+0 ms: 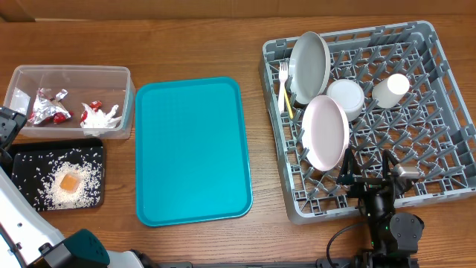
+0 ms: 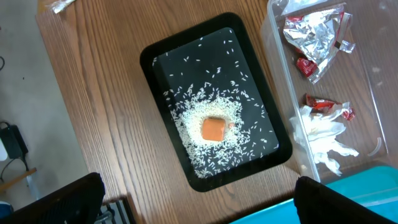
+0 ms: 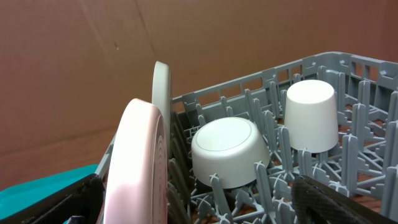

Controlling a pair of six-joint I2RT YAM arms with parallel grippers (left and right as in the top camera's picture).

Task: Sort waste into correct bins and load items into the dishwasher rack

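Looked to me like you were basically at the finish line here. The foil wrappers (image 1: 49, 106), the white napkin (image 1: 100, 120) and the red packet (image 2: 320, 102) all sat in the clear tub (image 1: 74, 69). The rice (image 2: 186, 115) and the orange cube (image 2: 213, 129) were piled in the black tray (image 1: 26, 160) just in front of it.

Over in the dishwasher rack (image 1: 424, 126), the grey plate (image 1: 310, 67) and the pale plate (image 1: 325, 132) stood on edge between the pegs. The bowl (image 1: 346, 98) and the cup (image 1: 391, 89) were upside down beside them, and the yellow fork (image 1: 285, 100) was tucked along the left wall. The teal tray (image 1: 192, 149) in the middle was bare.

Your left gripper (image 2: 199, 205) hovered over the black tray with its fingers wide apart and nothing between them. The right gripper (image 3: 205, 205) was the same, spread and empty, at the near edge of the rack.

So my guess is the next move was just a final check.

One thing though: the left wrist view caught a shiny scrap (image 2: 59, 5) on the table beyond the black tray, cut off by the frame edge. I couldn't tell what it was, and from overhead your left arm hid that spot. If it was foil, it needed a low pinch and a trip to the tub.

Also couldn't tell if the white tines by the fork were a separate piece.
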